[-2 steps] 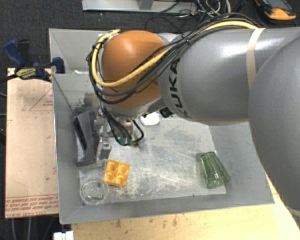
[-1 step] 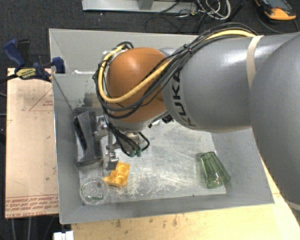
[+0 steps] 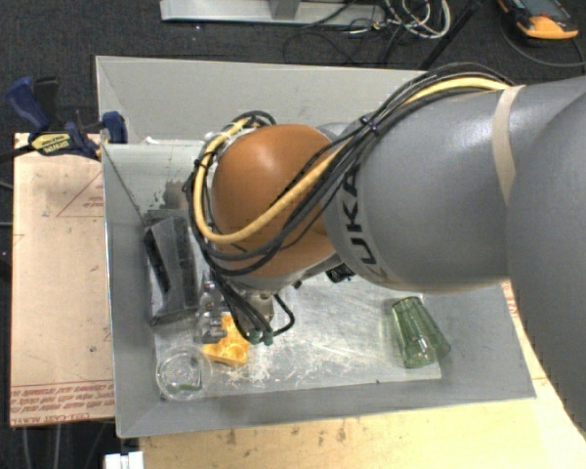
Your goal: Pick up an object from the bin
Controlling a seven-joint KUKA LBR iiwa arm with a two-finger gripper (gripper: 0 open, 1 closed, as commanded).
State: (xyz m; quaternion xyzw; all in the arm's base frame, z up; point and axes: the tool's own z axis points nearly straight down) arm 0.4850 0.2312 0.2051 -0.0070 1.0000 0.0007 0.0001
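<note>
Hanging low over the bin (image 3: 322, 360) floor: gripper (image 3: 218, 318), spread or closed cannot be told. Item: small yellow-orange block (image 3: 228, 350), angular, lying just beneath the gripper tip; contact unclear. Clear round cup (image 3: 180, 372) near, to its lower left. Dark grey box (image 3: 169, 262) just to its left. Green bottle (image 3: 415, 332) well to its right.

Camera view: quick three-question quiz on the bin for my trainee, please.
1. Fill in: the clear round glassy cup sits in the bin's lower-___ corner of the view.
2. True or false: the pale green see-through plastic bottle lies apart from the gripper, toward the bin's right.
3. Which lies nearest the gripper? A) small yellow-orange block B) cup C) bottle

Key: 1 left; 2 true; 3 A.
</note>
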